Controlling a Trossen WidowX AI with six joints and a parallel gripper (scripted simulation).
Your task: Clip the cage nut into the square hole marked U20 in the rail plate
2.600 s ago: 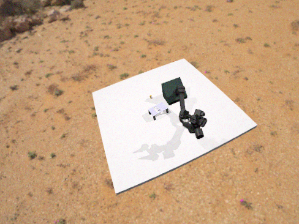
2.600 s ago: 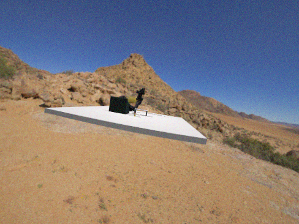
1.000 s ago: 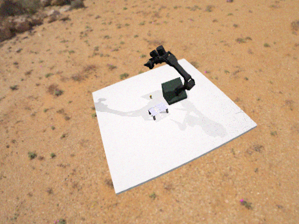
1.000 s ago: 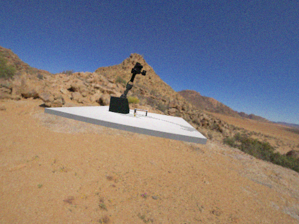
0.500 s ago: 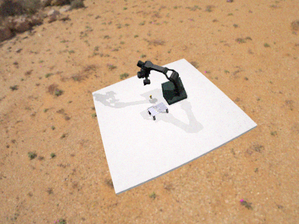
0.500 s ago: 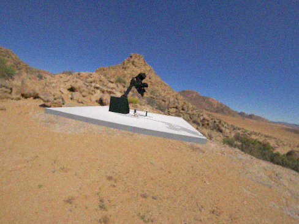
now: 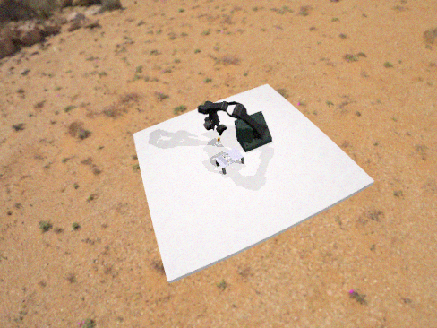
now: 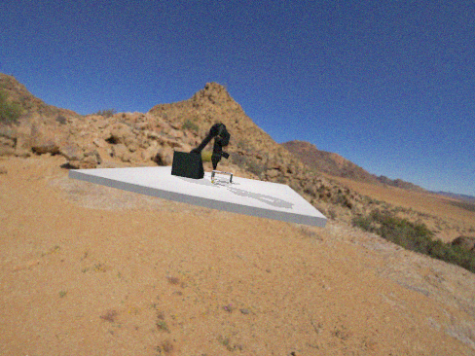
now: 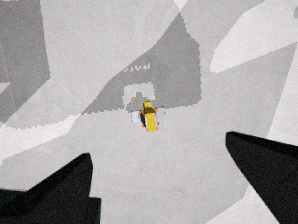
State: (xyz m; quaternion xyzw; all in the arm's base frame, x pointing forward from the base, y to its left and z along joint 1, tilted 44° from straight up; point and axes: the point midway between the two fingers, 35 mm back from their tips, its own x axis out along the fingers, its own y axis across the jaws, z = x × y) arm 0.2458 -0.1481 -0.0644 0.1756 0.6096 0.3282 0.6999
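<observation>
Jaws (image 7: 219, 133) hang released above cage nut (image 7: 218, 141) (image 9: 150, 119), which sits on white tabletop (image 7: 201, 215) (image 8: 161, 180) (image 9: 165, 175) beside rail plate (image 7: 230, 158) (image 8: 223, 172), apart from both black fingertips.

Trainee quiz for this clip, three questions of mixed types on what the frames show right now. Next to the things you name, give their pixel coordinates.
1. True or false: the gripper (image 7: 219, 134) (image 8: 214, 167) (image 9: 160, 149) is shut on the cage nut (image 7: 218, 141) (image 9: 150, 121).
2. Multiple choice: which view shows the cage nut between two dark fingers, with open space on both sides? A) top B) exterior C) wrist
3. Fill in: the rail plate (image 7: 229, 158) (image 8: 223, 172) stands raised on ____.

Key: 1 false; 2 C; 3 legs
</observation>
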